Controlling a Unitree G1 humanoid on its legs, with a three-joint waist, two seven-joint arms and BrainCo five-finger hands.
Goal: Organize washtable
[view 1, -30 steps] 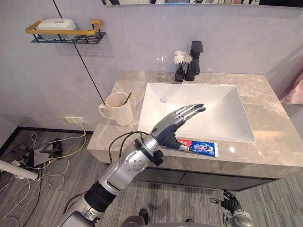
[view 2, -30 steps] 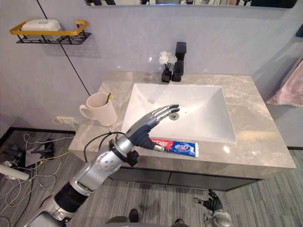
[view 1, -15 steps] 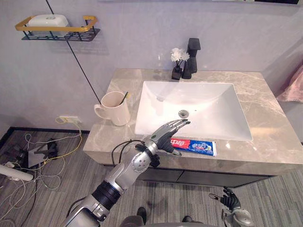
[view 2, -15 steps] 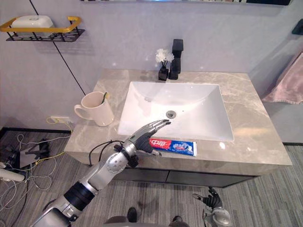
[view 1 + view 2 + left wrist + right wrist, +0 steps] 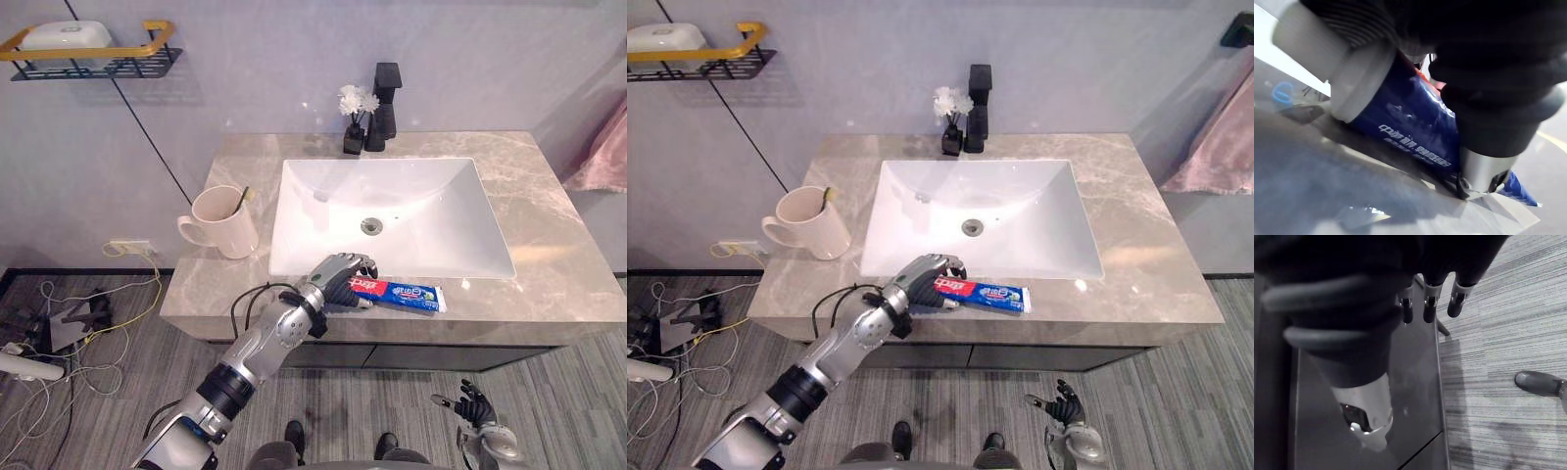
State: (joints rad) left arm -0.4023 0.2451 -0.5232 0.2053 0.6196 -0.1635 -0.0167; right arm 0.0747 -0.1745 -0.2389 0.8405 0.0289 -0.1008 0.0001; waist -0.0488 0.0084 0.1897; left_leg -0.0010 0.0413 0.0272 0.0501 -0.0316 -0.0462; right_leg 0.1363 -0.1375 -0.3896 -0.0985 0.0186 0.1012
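A red and blue toothpaste tube [image 5: 407,292] lies flat on the marble counter [image 5: 558,284], along the front edge just below the sink [image 5: 392,211]. My left hand [image 5: 341,279] rests on the tube's red left end, fingers curled over it. In the left wrist view the tube's blue side [image 5: 1415,129] sits pinched under the dark fingertips [image 5: 1493,122], still on the counter. My right hand [image 5: 475,406] hangs low by the cabinet front, near the floor, its fingers [image 5: 1429,308] straight and holding nothing.
A cream mug [image 5: 220,220] with a toothbrush in it stands left of the sink. A black faucet [image 5: 385,93] and a small vase of white flowers [image 5: 355,122] are behind the basin. A wall shelf [image 5: 88,54] carries a soap dish. A pink towel [image 5: 602,147] hangs at right.
My left hand came down from above the sink onto the tube's left end and its fingers curled over it. The camera shifted. The tube stayed on the counter.
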